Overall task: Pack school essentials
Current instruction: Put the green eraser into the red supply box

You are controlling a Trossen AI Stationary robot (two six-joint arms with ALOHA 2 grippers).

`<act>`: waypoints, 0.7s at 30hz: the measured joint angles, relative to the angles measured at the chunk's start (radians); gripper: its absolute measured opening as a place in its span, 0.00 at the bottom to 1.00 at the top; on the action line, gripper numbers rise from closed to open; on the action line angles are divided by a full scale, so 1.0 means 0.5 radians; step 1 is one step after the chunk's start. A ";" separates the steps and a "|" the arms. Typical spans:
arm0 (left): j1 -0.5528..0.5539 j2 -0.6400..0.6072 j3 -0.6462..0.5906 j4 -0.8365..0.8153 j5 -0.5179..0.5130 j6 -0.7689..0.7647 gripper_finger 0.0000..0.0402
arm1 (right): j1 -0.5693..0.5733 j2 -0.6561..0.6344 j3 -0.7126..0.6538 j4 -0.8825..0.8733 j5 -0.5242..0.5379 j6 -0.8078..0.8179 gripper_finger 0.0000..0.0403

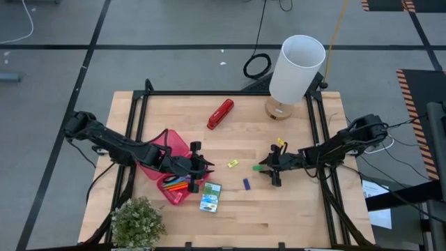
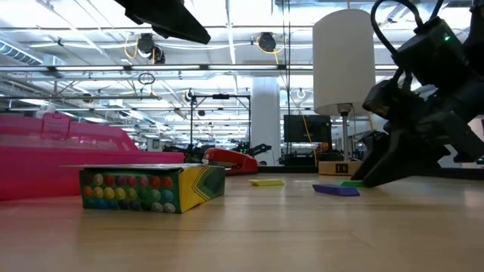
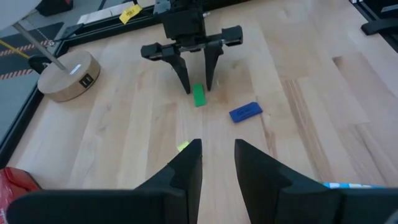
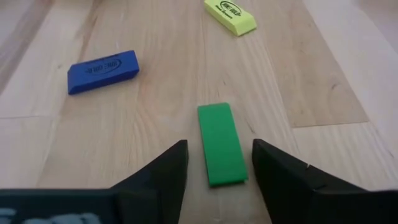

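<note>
Green, flat and rectangular, one rubber eraser lies on the wooden table between the spread, empty fingers of the right gripper. Beyond it lie one blue eraser and one yellow eraser, apart. The left gripper, fingers parted and empty, hovers beside the green-yellow crayon box.

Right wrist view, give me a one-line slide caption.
Right pincer open, straddling the green eraser; blue eraser and yellow eraser lie beyond.
</note>
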 joint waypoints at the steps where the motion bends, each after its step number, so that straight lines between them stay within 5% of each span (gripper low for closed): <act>1: 0.000 0.000 0.000 0.000 0.000 -0.001 0.24 | 0.000 0.005 0.001 0.001 -0.001 0.001 0.42; 21: 0.000 0.000 0.000 -0.002 0.000 -0.026 0.24 | -0.001 0.008 -0.001 0.097 -0.079 -0.051 0.21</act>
